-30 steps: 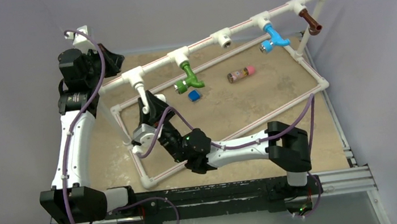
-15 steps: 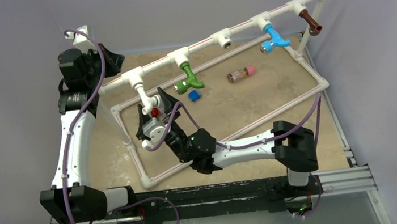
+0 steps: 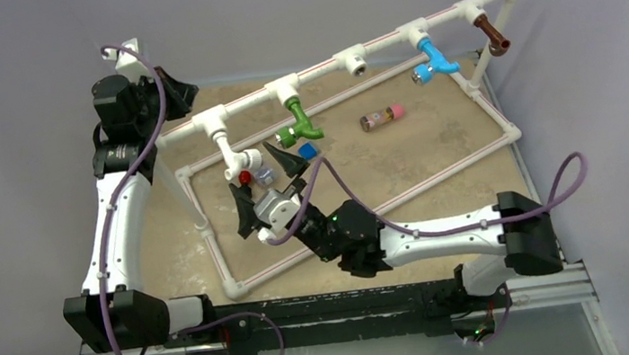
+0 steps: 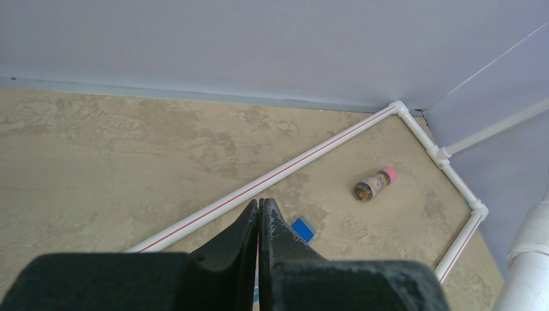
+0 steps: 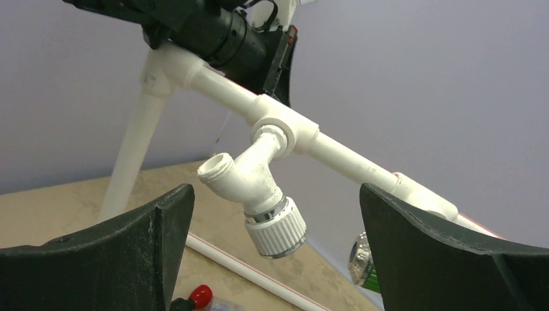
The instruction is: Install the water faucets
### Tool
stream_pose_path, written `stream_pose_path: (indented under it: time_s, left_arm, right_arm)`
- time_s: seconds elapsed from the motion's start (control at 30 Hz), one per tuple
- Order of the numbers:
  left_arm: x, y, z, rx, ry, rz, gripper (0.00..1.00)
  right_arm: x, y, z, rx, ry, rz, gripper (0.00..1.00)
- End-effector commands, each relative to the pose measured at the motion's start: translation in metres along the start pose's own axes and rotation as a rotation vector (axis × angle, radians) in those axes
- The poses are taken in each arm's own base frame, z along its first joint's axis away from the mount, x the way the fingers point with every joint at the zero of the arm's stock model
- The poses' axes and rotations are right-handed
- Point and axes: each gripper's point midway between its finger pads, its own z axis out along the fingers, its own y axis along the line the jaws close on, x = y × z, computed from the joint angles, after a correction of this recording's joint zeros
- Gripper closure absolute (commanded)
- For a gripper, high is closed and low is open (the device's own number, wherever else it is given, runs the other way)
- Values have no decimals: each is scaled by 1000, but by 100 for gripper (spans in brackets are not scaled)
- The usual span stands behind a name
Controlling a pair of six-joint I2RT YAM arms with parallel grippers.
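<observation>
A white faucet (image 3: 241,159) (image 5: 259,188) hangs from the leftmost T-fitting (image 3: 215,122) of the raised pipe, its ribbed knob pointing down. My right gripper (image 3: 265,186) (image 5: 275,217) is open just in front of it, jaws wide apart and touching nothing. Further right on the same pipe hang a green faucet (image 3: 300,125) (image 5: 362,265), a blue faucet (image 3: 434,61) and a brown faucet (image 3: 491,34). One T-fitting (image 3: 356,62) between green and blue has nothing in it. My left gripper (image 3: 183,92) (image 4: 259,206) is shut and empty, up by the pipe's left end.
The white pipe frame (image 3: 438,180) lies on the tan mat. On the mat are a blue cube (image 3: 308,151) (image 4: 303,228), a small pink-capped bottle (image 3: 381,117) (image 4: 374,184) and a small red-capped vial (image 3: 252,177) (image 5: 201,297) under the white faucet.
My right gripper has opened off the white faucet and drawn back toward the near right. The faucet stays on its fitting. The left arm has not moved.
</observation>
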Motion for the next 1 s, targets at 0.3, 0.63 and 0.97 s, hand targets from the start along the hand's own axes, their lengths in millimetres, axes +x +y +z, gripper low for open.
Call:
stream_pose_path:
  time_s: [0.3, 0.63, 0.97]
  left_arm:
    - [-64, -14, -8, -8, -159, 26, 100]
    - [-140, -56, -44, 67, -356, 110, 96]
    - [-113, -143, -115, 465, -252, 141, 89]
  right_arm:
    - [-25, -54, -54, -80, 87, 213, 2]
    - [14, -116, -131, 84, 284, 387, 2]
    - [101, -151, -180, 328, 455, 513, 1]
